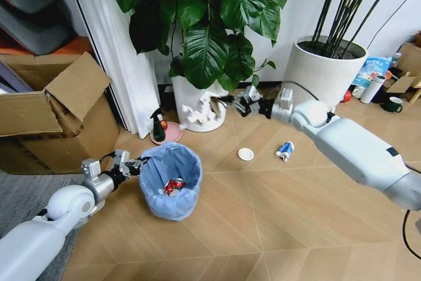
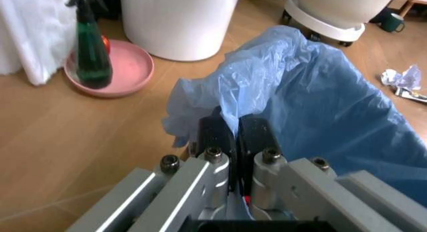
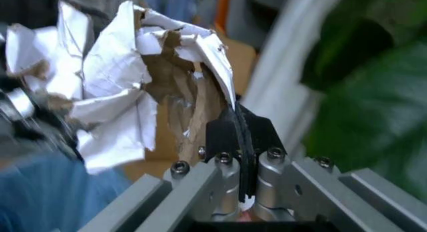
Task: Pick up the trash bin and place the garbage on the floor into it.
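A crumpled paper wad (image 1: pixel 200 111) is being held clamped in the right gripper (image 1: pixel 227 104), up and far-right of the trash bin (image 1: pixel 172 179), whose rim is being pinched by the left gripper (image 1: pixel 135 163).

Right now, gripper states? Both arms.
Left gripper: shut on the trash bin rim.
Right gripper: shut on a crumpled paper wad.

Light-blue trash bin (image 1: pixel 171 182), herringbone brown floor (image 1: pixel 276 222)

Soft, even indoor light – only faint shadows on the floor (image 1: pixel 276 215). The right wrist view is blurred by motion; its background leaves are out of focus.
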